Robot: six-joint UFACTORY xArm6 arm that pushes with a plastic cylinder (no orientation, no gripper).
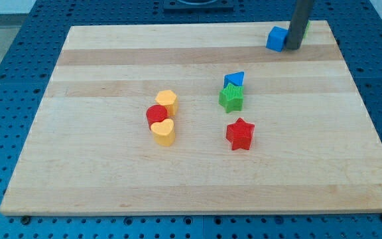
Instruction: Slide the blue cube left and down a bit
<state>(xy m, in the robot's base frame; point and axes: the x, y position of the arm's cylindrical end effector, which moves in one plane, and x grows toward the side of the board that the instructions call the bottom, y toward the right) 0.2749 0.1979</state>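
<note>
The blue cube (276,38) sits near the view's top right of the wooden board (111,179). My tip (293,48) is at the lower end of the dark rod, touching or almost touching the cube's right side. A small bit of green shows just right of the rod (306,30), mostly hidden behind it.
A blue triangular block (235,79) sits against a green star block (231,98) at the board's middle. A red star (240,134) lies below them. A yellow block (167,100), a red round block (156,115) and a yellow heart (163,131) cluster left of centre.
</note>
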